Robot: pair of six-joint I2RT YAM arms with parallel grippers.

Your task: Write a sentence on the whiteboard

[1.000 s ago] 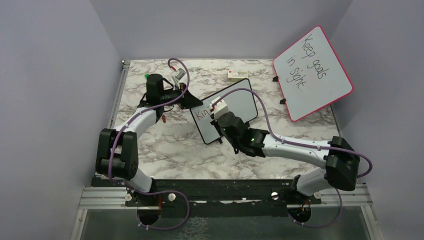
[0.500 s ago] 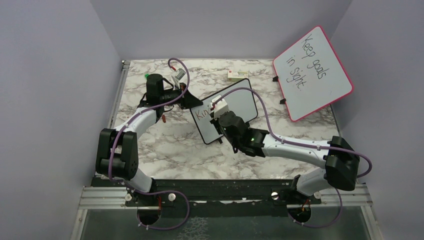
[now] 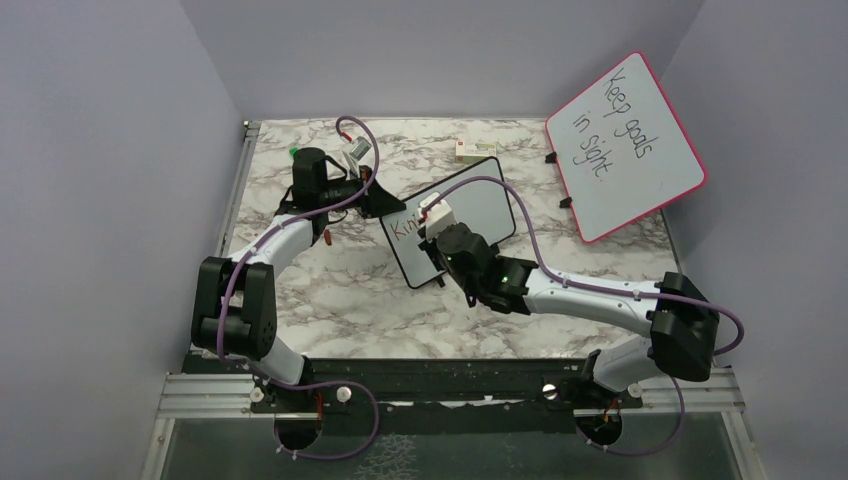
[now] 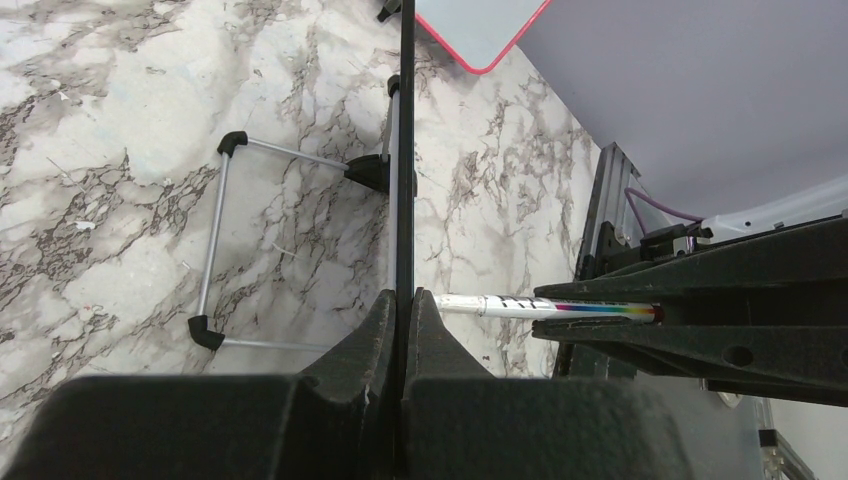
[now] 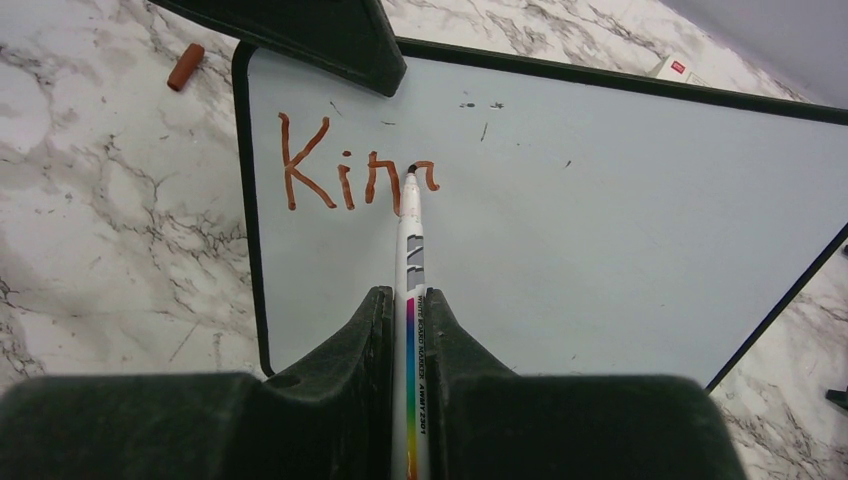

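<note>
Hardly shifted since before, right gripper (image 5: pixel 408 297) clamped on marker (image 5: pixel 410 240), tip touching sentence (image 5: pixel 340 175) reading "Kin", left gripper (image 4: pixel 403 305) pinched shut on whiteboard (image 5: pixel 600 220) edge mid-table, lettered board rightward, marble table (image 3: pixel 330 300) showing nearside.

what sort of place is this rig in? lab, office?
Likely a lab robot test cell: plain lilac-grey walls box in a marble-patterned tabletop, two black-and-white robot arms bolt to an aluminium rail, and a small black-framed whiteboard serves as prop.
</note>
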